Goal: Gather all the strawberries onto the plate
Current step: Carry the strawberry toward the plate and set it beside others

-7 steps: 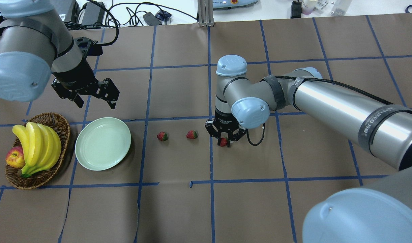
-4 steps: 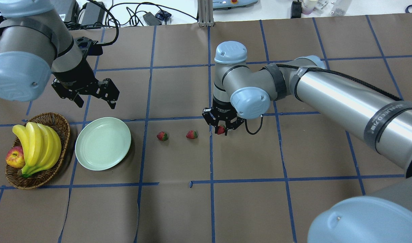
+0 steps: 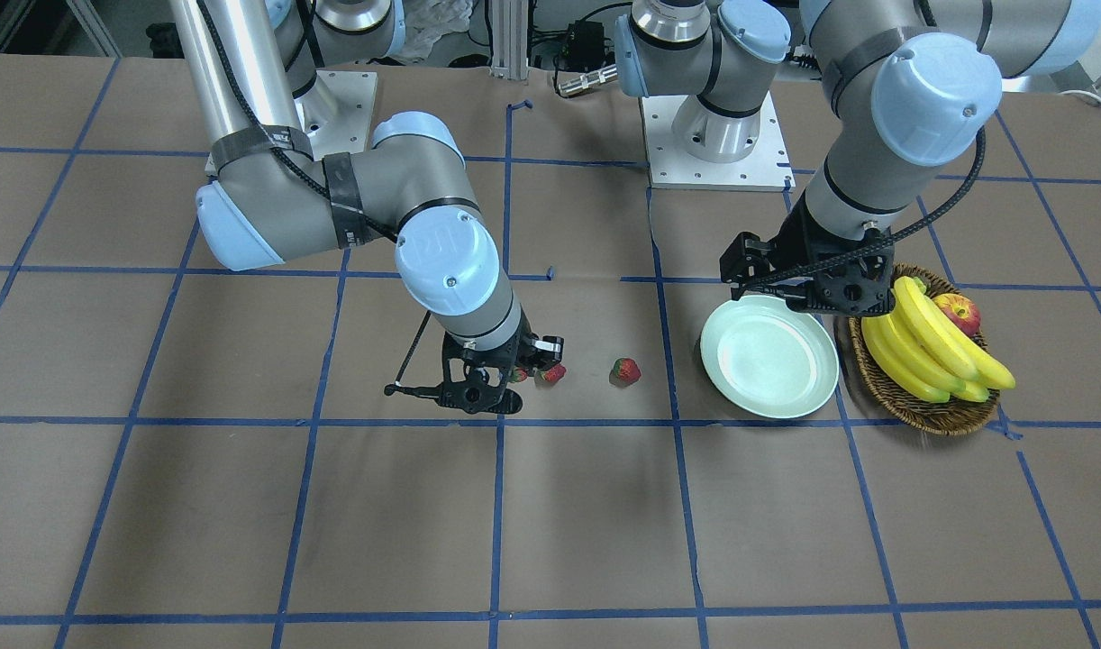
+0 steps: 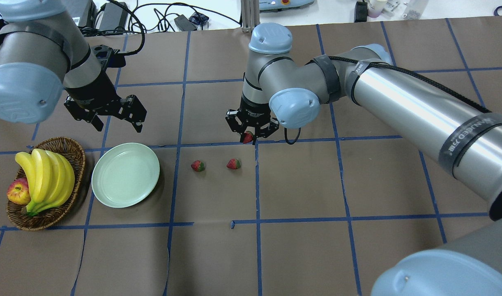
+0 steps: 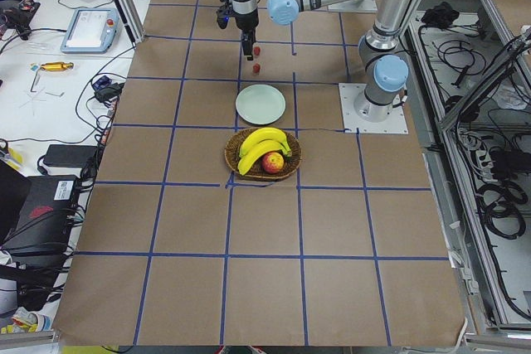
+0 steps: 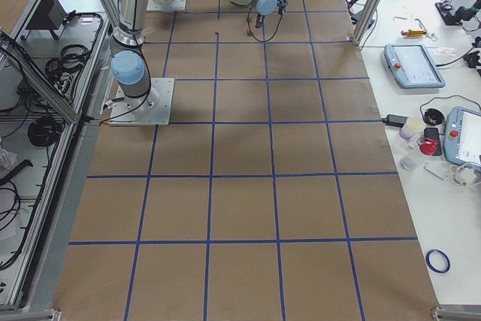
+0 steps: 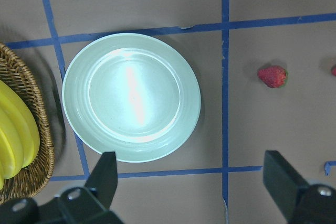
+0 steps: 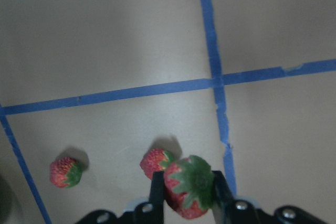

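- On the paper-covered table [image 4: 300, 255], the plate [image 4: 125, 174] lies bare; none of the three strawberries is in it, so no part of the collecting is finished
- Above the table, well to the right of the plate in the overhead view, the right gripper [image 4: 251, 133] has its fingers clamped on the held strawberry [image 8: 190, 192]; it hangs clear of the paper, leafy top toward the wrist camera
- The near strawberry [image 4: 198, 165] and the middle strawberry [image 4: 233, 164] lie on the table in a row between the plate and the carried one; neither is touched
- The left gripper [image 4: 118, 126] hovers by the plate's far edge, jaws spread wide, holding nothing
- By my reading the first of three deliveries is under way; to come are the carry across, the release over the plate, and two more pick-ups
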`<state>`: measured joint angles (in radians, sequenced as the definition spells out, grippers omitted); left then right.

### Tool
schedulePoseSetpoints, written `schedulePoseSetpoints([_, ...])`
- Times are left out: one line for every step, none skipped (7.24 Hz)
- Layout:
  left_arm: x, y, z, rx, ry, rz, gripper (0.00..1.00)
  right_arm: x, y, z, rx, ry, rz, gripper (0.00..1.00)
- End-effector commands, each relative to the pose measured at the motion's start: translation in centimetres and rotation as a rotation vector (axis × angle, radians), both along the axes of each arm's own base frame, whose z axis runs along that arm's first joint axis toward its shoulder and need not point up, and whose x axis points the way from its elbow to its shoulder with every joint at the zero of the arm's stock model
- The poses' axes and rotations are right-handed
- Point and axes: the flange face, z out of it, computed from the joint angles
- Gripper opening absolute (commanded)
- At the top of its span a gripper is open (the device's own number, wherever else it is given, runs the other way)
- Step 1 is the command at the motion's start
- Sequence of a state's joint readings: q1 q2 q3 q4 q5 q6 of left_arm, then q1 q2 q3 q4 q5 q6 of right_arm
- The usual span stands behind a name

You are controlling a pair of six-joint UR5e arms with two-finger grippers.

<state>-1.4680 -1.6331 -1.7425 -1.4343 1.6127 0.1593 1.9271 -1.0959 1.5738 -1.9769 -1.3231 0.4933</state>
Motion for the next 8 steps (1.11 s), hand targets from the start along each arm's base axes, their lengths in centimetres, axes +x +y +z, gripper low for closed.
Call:
schedulePoseSetpoints([0.0,0.0,0.0,0.0,0.002,0.003,1.0,4.5,1.3,-2.5,-0.022,-0.061,0.071,0.0])
schedulePoseSetpoints([0.0,0.0,0.0,0.0,0.002,0.003,1.0,6.0,1.8,-4.3,-0.024,-0.066,0.094,0.0])
schedulePoseSetpoints([0.0,0.0,-0.1,0.003,0.002,0.003,1.0,7.1,2.3,-5.0,-0.034,-0.073,0.113,0.0])
schedulePoseSetpoints([0.0,0.0,0.0,0.002,0.002,0.002,1.0,7.8,2.9,-5.3,-0.029,-0.071,0.126,0.17])
schedulePoseSetpoints([0.0,0.0,-0.1,0.003,0.002,0.002,1.0,8.0,3.1,-5.3,-0.026,-0.075,0.128,0.39])
schedulePoseSetpoints([0.0,0.1,-0.1,0.005,0.001,0.001,1.0,8.4,3.4,-5.2,-0.001,-0.127,0.131,0.4])
schedulePoseSetpoints([0.0,0.0,-0.1,0.004,0.001,0.001,1.0,8.3,3.7,-5.7,0.007,-0.128,0.156,0.48])
schedulePoseSetpoints([0.0,0.0,-0.2,0.007,0.001,0.001,1.0,8.3,3.7,-6.3,0.018,-0.123,0.16,0.53])
